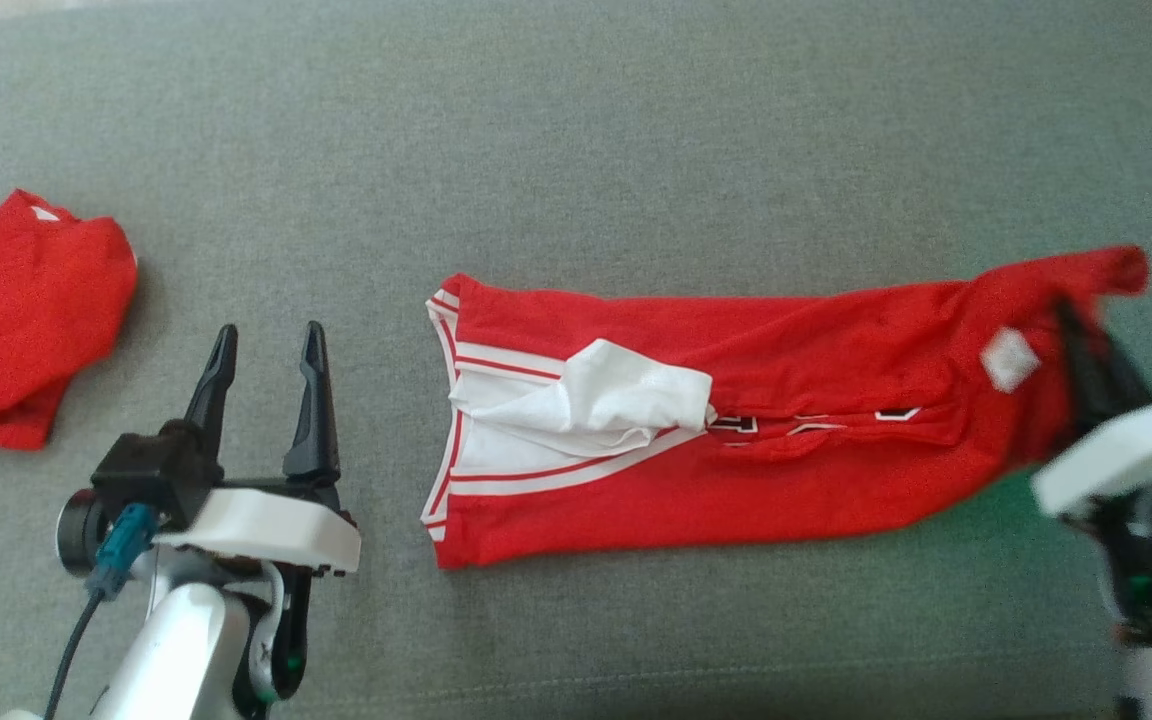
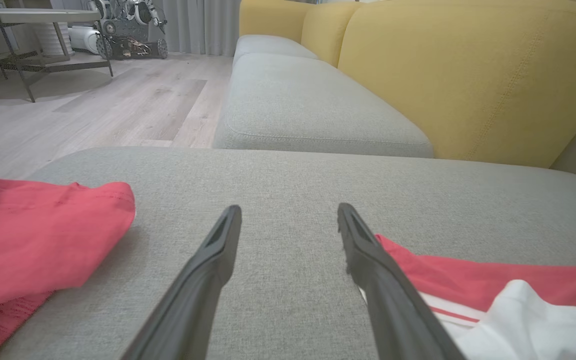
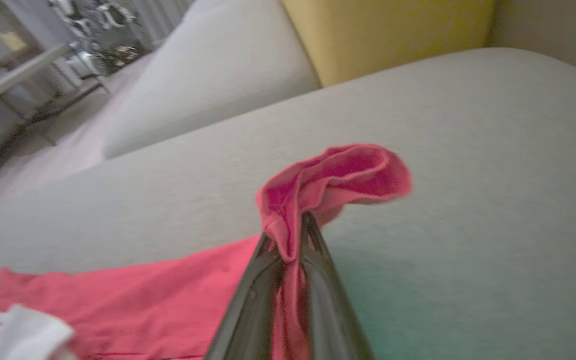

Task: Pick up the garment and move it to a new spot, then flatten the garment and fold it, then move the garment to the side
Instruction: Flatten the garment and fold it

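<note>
In the right wrist view, the right gripper (image 3: 299,222) clamps the garment (image 3: 143,305); the left gripper (image 1: 270,338) hangs spread, empty.

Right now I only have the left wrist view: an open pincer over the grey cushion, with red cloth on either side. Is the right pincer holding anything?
Observer: Yes, the right pincer is shut on a bunched corner of the red jersey.
Operator: Which end of it?
Observer: The end farthest from the left pincer, close to a white label.
Operator: Is the jersey flat?
Observer: It lies stretched long across the grey cushion, with lettering partly hidden under a fold.
</note>
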Controlling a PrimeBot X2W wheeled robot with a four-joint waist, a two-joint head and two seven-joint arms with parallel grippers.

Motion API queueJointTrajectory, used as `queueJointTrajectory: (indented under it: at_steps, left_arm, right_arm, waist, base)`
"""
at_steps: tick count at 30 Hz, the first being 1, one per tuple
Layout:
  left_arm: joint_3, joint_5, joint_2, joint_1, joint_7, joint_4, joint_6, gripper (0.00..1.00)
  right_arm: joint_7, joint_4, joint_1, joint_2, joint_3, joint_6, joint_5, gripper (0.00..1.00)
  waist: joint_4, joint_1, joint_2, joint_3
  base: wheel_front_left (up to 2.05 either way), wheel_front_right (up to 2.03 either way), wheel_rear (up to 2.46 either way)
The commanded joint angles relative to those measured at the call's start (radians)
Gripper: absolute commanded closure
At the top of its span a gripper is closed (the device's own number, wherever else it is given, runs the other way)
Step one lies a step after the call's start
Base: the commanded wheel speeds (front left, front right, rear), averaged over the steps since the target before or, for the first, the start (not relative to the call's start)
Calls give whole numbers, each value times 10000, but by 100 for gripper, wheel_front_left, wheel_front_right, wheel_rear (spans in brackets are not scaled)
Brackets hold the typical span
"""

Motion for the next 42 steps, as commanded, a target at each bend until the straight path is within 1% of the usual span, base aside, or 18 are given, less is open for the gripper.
queueJointTrajectory:
  at_steps: [1,4,6,10,15,21,22,25,28,29,30,35,37,40,42]
  left_arm:
    - [406,95,138,-166,-118,-267,-59,0]
    - [349,80,128,-176,-118,-227,-104,0]
    - [295,77,107,-196,-118,-219,-126,0]
    - [232,56,79,-196,-117,-202,-149,0]
    - [151,-14,-55,-256,-118,-159,-210,0]
    - [76,10,-163,-452,-119,-52,-357,0]
    - [76,10,-163,-452,-119,-52,-357,0]
    - [56,58,-254,-557,-119,-23,-395,0]
    - [109,106,-305,-606,-119,-18,-421,0]
    - [138,123,-314,-611,-119,-14,-427,0]
    - [175,139,-322,-609,-119,-15,-426,0]
    - [366,228,-349,-503,-119,-18,-387,0]
    - [408,283,-352,-492,-120,-18,-378,0]
    - [486,340,-334,-486,-120,-32,-375,0]
    - [540,370,-317,-475,-120,-58,-375,0]
  right_arm:
    - [312,-879,-288,116,597,-9,358,100]
    - [844,-1633,-482,356,1588,-9,1050,100]
    - [1104,-1864,-572,501,2312,-9,1552,100]
    - [1075,-1621,-929,741,3599,-9,2147,100]
    - [514,-372,-1495,879,5007,-9,2919,100]
    - [-746,1361,-2398,893,6932,-9,4124,100]
    - [-746,1361,-2398,893,6932,-9,4124,100]
    - [-1294,2254,-2839,894,7614,-9,4550,100]
    - [-1791,3037,-3277,895,8076,-9,4662,100]
    - [-1938,3217,-3398,895,8203,-9,4757,45]
    - [-2079,3360,-3527,895,8322,-9,4826,0]
    - [-3123,3686,-4085,882,8612,-9,4508,0]
    - [-3505,3677,-4156,746,8571,-9,4424,0]
    - [-4065,3569,-4168,289,8320,-9,4217,0]
    - [-4376,3486,-4100,-61,7982,-9,4064,0]
  waist:
    - [8,0,0,-94]
    - [109,0,0,-188]
    - [230,0,0,-232]
    - [516,0,0,-234]
    - [972,0,0,-137]
    - [1421,0,0,85]
    - [1421,0,0,85]
    - [1587,0,0,179]
    - [1648,0,0,271]
    - [1645,0,0,301]
    - [1623,0,0,329]
    - [1388,0,0,310]
    - [1268,0,0,269]
    - [1074,0,0,192]
    - [938,0,0,143]
  base:
    - [0,0,0]
    - [0,0,0]
    - [0,0,0]
    - [0,0,0]
    - [0,0,0]
    - [0,0,0]
    - [0,0,0]
    - [0,0,0]
    - [0,0,0]
    - [0,0,0]
    - [0,0,0]
    - [0,0,0]
    - [0,0,0]
    - [0,0,0]
    - [0,0,0]
